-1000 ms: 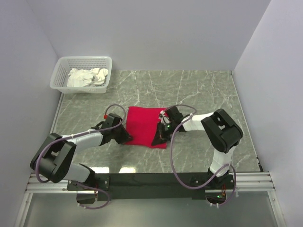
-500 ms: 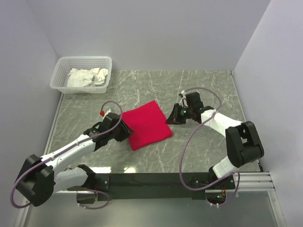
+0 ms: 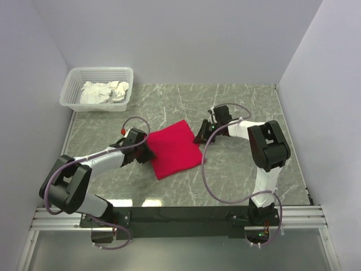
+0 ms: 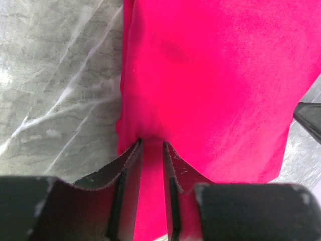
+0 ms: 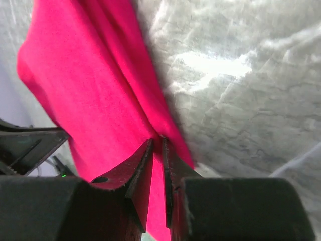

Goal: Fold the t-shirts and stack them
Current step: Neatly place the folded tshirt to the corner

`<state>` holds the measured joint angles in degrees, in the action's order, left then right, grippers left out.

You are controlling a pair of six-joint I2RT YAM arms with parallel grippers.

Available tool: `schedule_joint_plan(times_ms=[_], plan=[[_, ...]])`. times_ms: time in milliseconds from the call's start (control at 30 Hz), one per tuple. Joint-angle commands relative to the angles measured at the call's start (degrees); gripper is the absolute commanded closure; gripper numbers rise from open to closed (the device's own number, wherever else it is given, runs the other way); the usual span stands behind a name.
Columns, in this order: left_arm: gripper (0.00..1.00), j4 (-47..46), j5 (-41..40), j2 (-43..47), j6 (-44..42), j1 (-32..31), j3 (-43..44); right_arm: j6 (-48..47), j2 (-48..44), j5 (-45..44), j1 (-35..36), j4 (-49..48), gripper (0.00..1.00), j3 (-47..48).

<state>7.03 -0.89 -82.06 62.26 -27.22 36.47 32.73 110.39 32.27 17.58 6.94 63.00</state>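
Observation:
A bright red t-shirt [image 3: 176, 149] lies folded into a tilted square on the marble table. My left gripper [image 3: 146, 151] is at its left edge. In the left wrist view the left gripper [image 4: 151, 144] is slightly open on the t-shirt [image 4: 215, 75], with the fabric puckered at the fingertips [image 4: 136, 149]. My right gripper [image 3: 199, 138] is at the shirt's right edge. The right wrist view shows the right gripper [image 5: 157, 139] shut narrowly on the edge of the t-shirt [image 5: 85, 85].
A white lattice basket [image 3: 101, 70] stands at the back left corner with crumpled white cloth [image 3: 104, 91] inside. Walls close in the table on the left, back and right. Grey marble table [image 3: 248, 164] shows around the shirt.
The shirt has turned from squared to tilted and has slid a little up and left. Both grippers have shifted along with it and now sit at its left edge and right edge.

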Motion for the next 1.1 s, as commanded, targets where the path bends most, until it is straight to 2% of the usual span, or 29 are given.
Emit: schedule_joint_plan(times_ms=[0, 233, 267, 333, 367, 433, 633, 767, 1067], plan=[[0.7, 1.8, -0.2, 0.8, -1.5, 0.6, 0.3, -1.3, -0.9, -1.8, -0.8, 1.2, 0.79, 1.3], [0.57, 13.3, -5.8, 11.6, -4.9, 0.8, 4.7, -10.6, -12.1, -9.2, -0.7, 9.9, 0.75, 1.2], [0.46, 16.5, -6.5, 14.2, -5.6, 1.6, 6.7, -11.5, -12.7, -9.8, -0.4, 11.9, 0.7, 1.5], [0.36, 18.8, -8.6, 16.3, -8.3, 2.8, 8.5, -13.9, -13.6, -11.5, 0.2, 13.7, 0.63, 2.6], [0.29, 21.0, -9.3, 18.1, -9.3, 4.2, 10.4, -14.7, -13.8, -12.1, 0.9, 14.8, 0.56, 2.8], [0.23, 22.2, -11.5, 20.3, -12.9, 5.6, 12.0, -16.4, -13.1, -14.1, 1.8, 16.6, 0.45, 4.2], [0.18, 24.0, -18.0, 22.6, -23.5, 8.3, 17.0, -19.1, -7.5, -19.0, 6.4, 20.6, 0.35, 9.9], [0.12, 22.5, -20.9, 25.5, -26.7, 8.4, 14.6, -19.5, -4.0, -22.9, 8.8, 22.2, 0.35, 13.4], [0.12, 19.2, -25.7, 30.6, -29.8, 8.5, 9.1, -20.7, 3.9, -26.9, 11.5, 25.8, 0.39, 19.9]])
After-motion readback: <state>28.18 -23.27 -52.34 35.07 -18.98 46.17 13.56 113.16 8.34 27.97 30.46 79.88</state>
